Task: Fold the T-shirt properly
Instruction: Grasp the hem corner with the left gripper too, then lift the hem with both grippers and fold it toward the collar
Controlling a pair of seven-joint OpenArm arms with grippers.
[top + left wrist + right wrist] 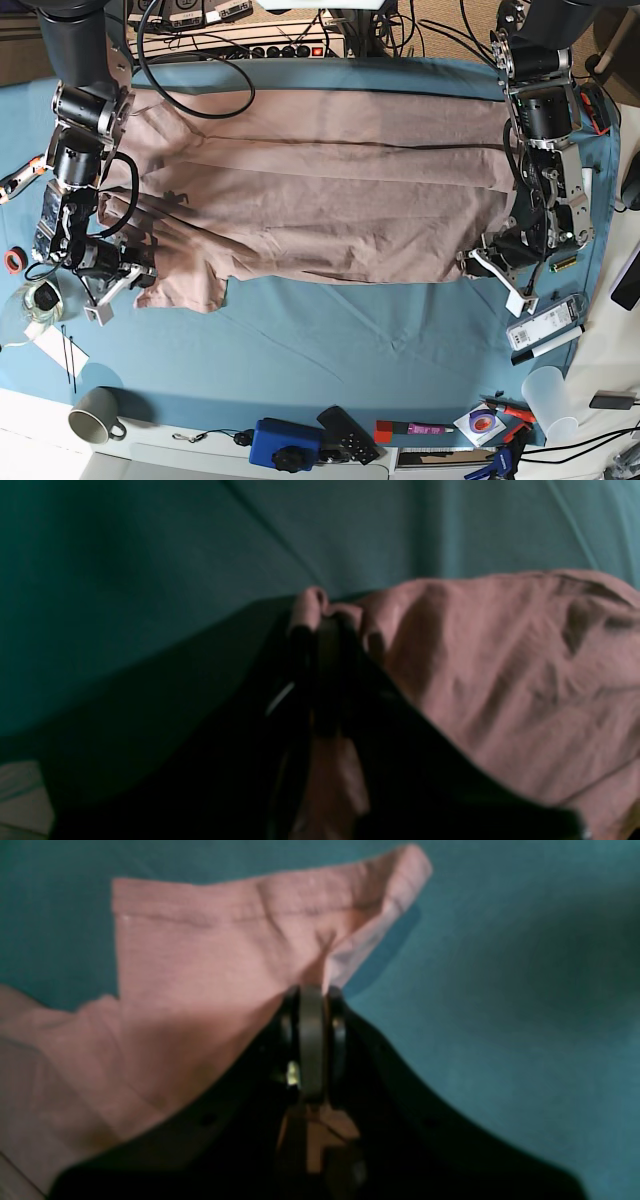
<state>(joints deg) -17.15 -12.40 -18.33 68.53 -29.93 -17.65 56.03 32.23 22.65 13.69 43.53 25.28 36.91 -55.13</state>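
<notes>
The bench [330, 340], under teal cloth, carries the T-shirt [320, 190] spread flat across its far half. Left end effector [320, 625] is clamped on a bunched hem edge. Right end effector [312, 995] is clamped on the sleeve edge.

A blue-teal cloth [330, 330] covers the table and lies in soft wrinkles. At the far edge there is a power strip [265, 47] with many black cables [200, 60] around it. On the near side stand a grey mug [95, 415], a blue box [285, 443] and a black remote [348, 433]. A clear plastic cup [550, 400] is at the near right corner, close to a white device [545, 325]. A roll of red tape [14, 262] lies at the left edge. The light is even and quite bright.
</notes>
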